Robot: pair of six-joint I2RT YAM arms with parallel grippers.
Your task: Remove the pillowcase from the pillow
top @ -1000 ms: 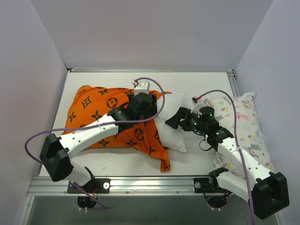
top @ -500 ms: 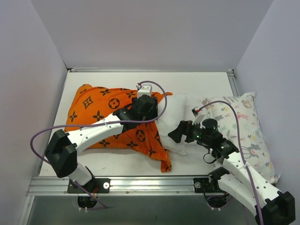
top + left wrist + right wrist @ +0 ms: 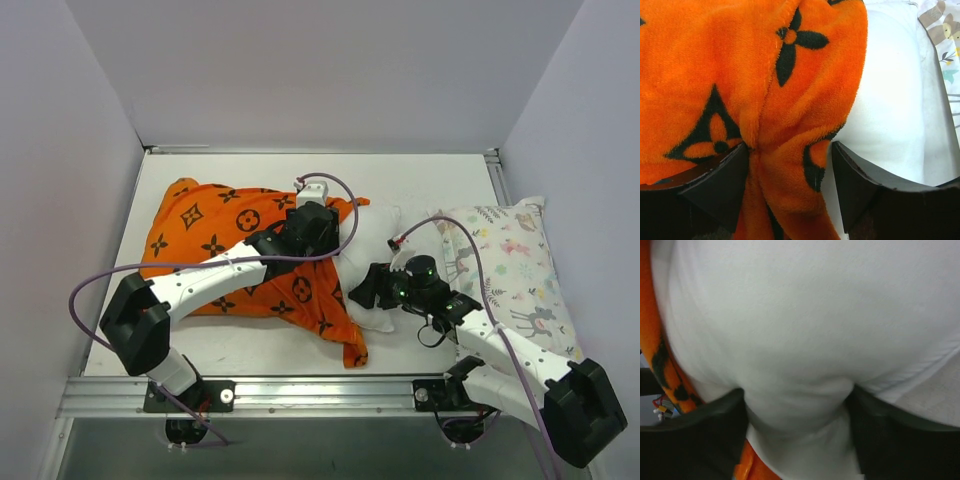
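The orange black-patterned pillowcase point(image 3: 215, 250) lies across the left half of the table and covers most of the white pillow point(image 3: 375, 225), whose right end sticks out bare. My left gripper point(image 3: 312, 228) rests on the case's right edge. In the left wrist view its fingers point(image 3: 725, 185) stand wide with a thick fold of pillowcase point(image 3: 740, 75) bunched between them, beside the bare pillow point(image 3: 890, 100). My right gripper point(image 3: 372, 290) is at the pillow's near right corner. In the right wrist view the gripper point(image 3: 797, 415) pinches a bulge of pillow point(image 3: 805, 315), with pillowcase point(image 3: 662, 365) at the left edge.
A smaller pastel animal-print pillow point(image 3: 515, 265) lies along the right side of the table, under my right arm, and its edge also shows point(image 3: 945, 30) in the left wrist view. White walls close in the table point(image 3: 430, 180) on three sides.
My right arm swung left and nearer, from beside the pillow onto its near right corner, and its jaws closed on the white fabric. My left gripper shifted slightly right on the pillowcase.
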